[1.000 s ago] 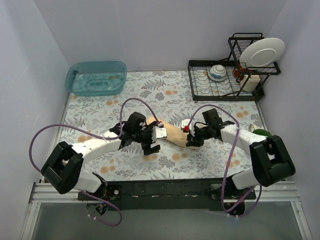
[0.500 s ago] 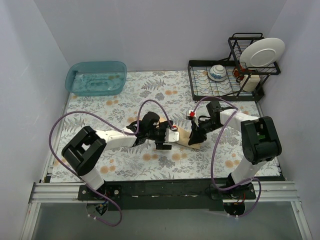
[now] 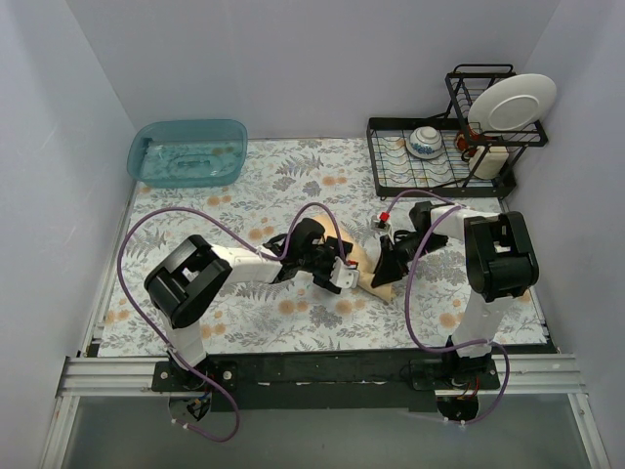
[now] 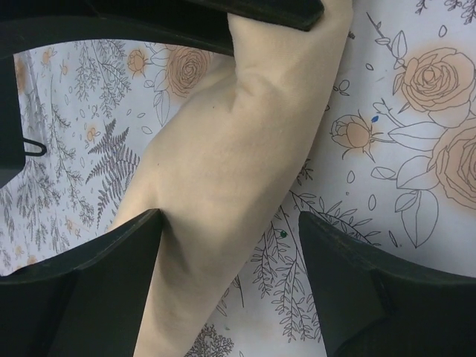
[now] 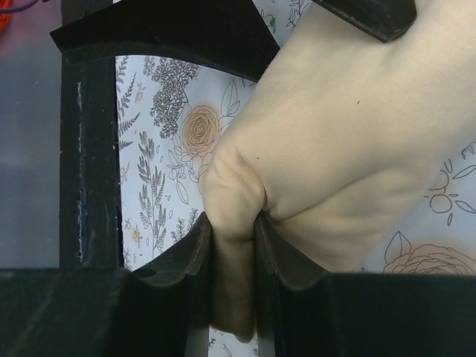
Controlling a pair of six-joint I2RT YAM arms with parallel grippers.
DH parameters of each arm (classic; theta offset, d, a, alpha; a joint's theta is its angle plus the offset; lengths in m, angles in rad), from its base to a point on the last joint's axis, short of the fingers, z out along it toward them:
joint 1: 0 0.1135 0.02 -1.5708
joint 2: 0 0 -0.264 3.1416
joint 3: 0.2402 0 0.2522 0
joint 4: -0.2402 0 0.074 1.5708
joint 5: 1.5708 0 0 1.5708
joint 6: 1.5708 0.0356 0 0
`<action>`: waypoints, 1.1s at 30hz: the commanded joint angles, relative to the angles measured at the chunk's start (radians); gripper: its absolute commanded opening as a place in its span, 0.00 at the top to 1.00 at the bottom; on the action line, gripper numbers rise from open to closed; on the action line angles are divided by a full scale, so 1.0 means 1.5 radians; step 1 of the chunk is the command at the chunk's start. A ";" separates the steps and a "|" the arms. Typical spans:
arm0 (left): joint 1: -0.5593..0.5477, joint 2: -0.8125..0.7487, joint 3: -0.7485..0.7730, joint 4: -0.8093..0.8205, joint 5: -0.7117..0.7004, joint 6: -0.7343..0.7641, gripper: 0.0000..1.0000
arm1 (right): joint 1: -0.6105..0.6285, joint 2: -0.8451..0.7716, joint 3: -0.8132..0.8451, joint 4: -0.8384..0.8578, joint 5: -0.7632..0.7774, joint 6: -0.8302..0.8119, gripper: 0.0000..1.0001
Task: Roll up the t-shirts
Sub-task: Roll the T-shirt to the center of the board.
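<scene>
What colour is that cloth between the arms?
The t-shirt is plain pale beige; right wrist view shows best.

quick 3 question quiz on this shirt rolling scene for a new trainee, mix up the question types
1. True or false: the right gripper is pinching a fold of the t-shirt.
2. What state is the left gripper in? A: open, with the t-shirt against one finger. B: shut on the t-shirt. C: out of view.
3. Fill in: in the top view, the teal tub sits at the far ___ corner of the table.

Key: 1 true; 2 A; 3 left.
</scene>
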 commanded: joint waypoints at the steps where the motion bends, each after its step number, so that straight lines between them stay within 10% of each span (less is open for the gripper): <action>1: -0.004 -0.020 0.007 -0.004 0.017 0.064 0.27 | -0.004 0.028 -0.003 -0.078 0.035 -0.016 0.87; 17: -0.005 0.040 0.016 0.088 0.031 0.157 0.25 | -0.009 0.036 -0.005 -0.089 0.037 -0.018 0.87; 26: -0.005 0.069 0.049 -0.042 0.081 0.253 0.40 | -0.013 0.039 -0.006 -0.092 0.033 -0.022 0.87; 33: -0.005 0.163 0.201 -0.356 0.077 0.308 0.57 | -0.015 0.039 0.006 -0.116 0.028 -0.027 0.87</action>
